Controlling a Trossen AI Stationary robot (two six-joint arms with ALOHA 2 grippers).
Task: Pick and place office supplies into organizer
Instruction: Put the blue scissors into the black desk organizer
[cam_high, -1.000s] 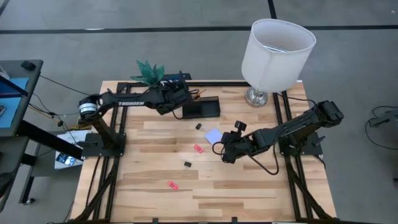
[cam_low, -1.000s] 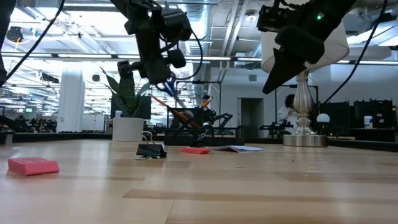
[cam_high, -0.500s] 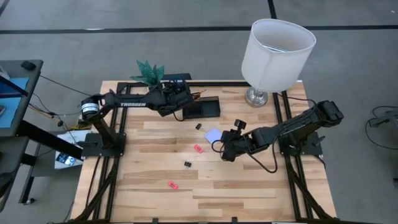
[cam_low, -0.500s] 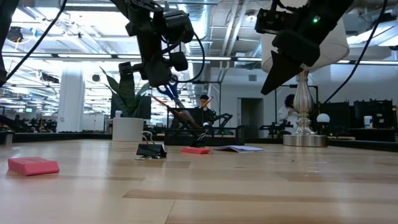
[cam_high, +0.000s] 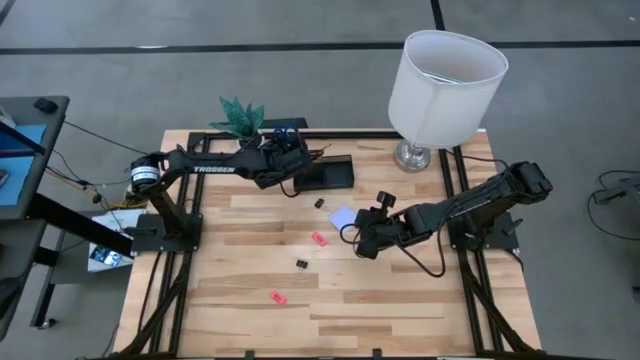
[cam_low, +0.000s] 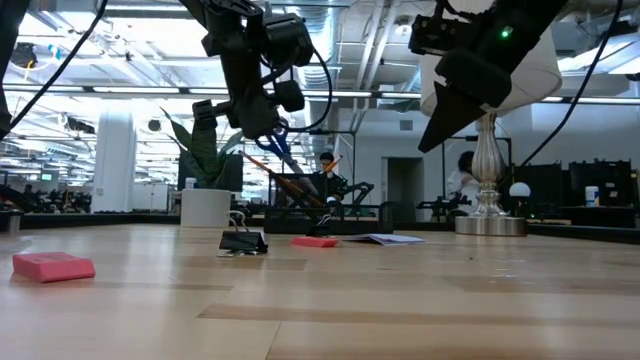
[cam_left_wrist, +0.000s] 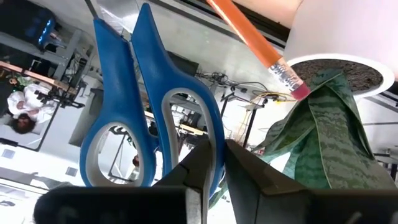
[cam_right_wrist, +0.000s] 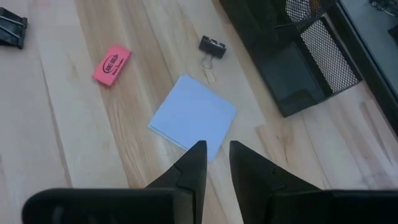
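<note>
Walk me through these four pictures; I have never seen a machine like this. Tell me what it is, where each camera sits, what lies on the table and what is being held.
This is a robot with two dark arms at a wooden table. One camera looks straight down, one sits at table-top height, and one rides on each wrist.

The left hand is shut on the blue-handled scissors, up at the back of the table beside the plant and the black organizer. An orange pencil shows close by.

The right hand hangs over the pale note pad, its fingers slightly apart, holding nothing.

Lying loose on the table are pink erasers and small black clips. A lamp stands at the back right corner.
</note>
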